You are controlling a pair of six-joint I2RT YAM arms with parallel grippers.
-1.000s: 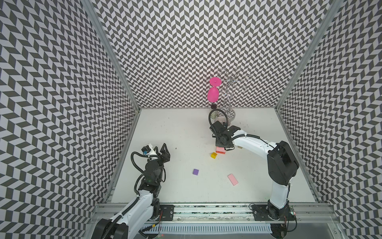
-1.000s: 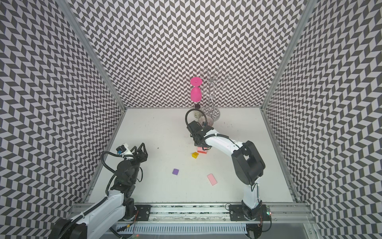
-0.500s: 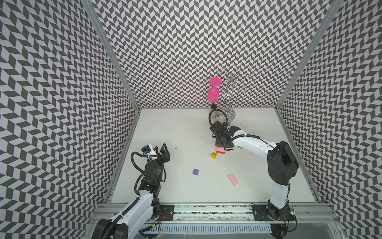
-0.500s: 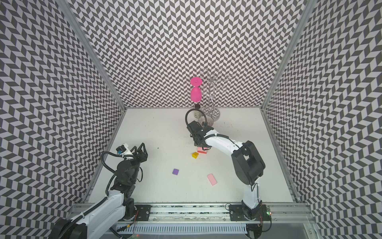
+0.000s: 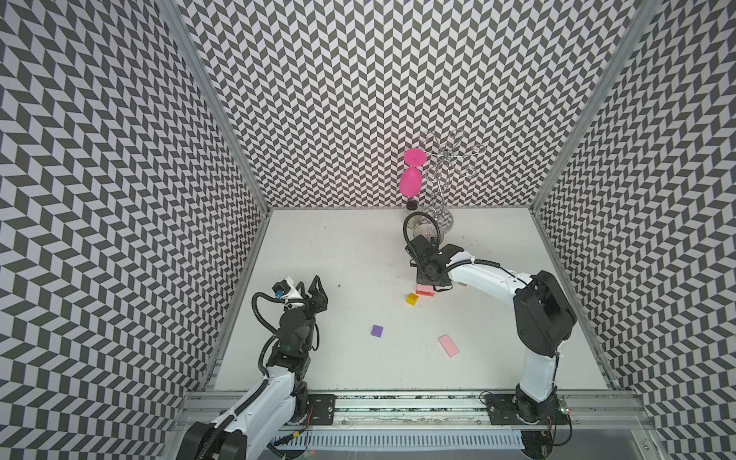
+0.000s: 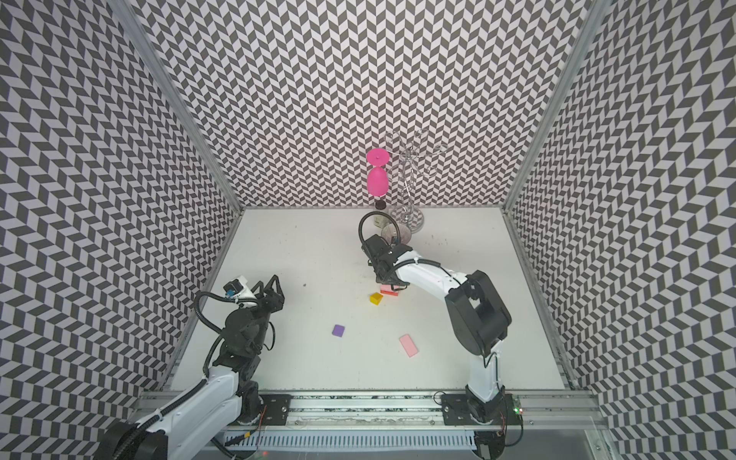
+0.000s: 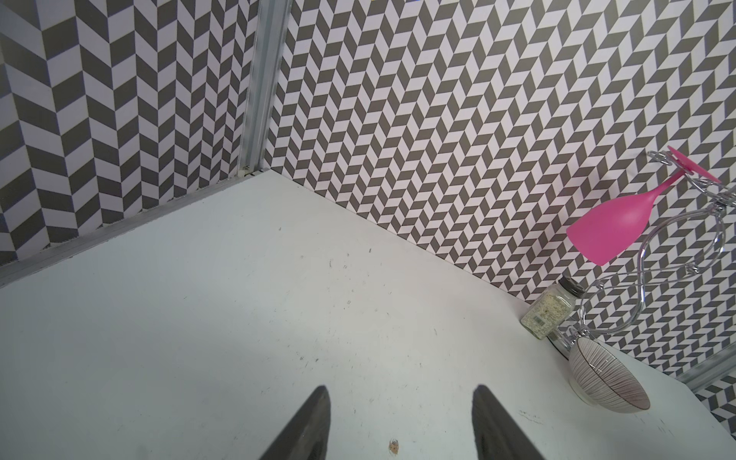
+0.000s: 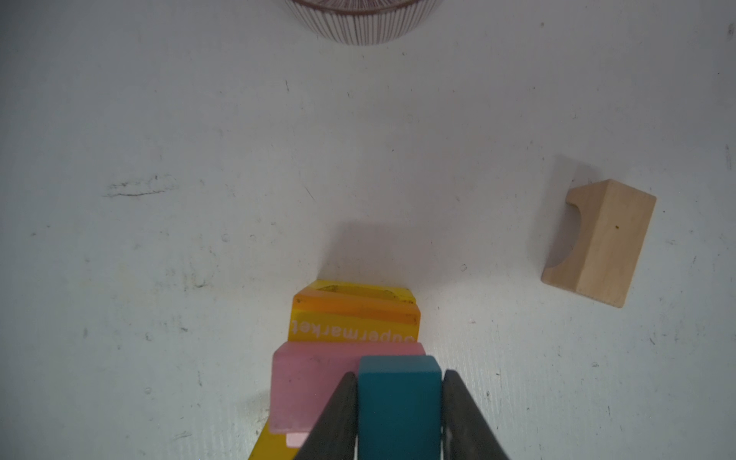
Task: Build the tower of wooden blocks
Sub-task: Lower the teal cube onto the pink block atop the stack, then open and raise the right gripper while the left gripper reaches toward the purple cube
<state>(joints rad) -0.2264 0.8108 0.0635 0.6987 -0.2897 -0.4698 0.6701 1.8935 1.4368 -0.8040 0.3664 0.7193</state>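
In the right wrist view my right gripper (image 8: 399,374) is shut on a teal block (image 8: 399,398). The block sits over a pink slab (image 8: 306,382), which lies on an orange block (image 8: 354,322) lettered "Supermarket". In both top views that arm's wrist covers this stack (image 5: 424,290). A plain wood arch block (image 8: 601,243) lies apart from the stack. Loose on the table are a yellow block (image 5: 412,298), a purple block (image 5: 377,331) and another pink slab (image 5: 448,345). My left gripper (image 5: 310,283) (image 7: 401,392) is open and holds nothing, raised at the table's left.
A ribbed bowl (image 7: 605,378) stands just beyond the stack. Behind it, against the back wall, are a spice jar (image 7: 551,312) and a wire rack (image 5: 440,187) with a pink goblet (image 5: 411,181) hanging upside down. Patterned walls enclose three sides.
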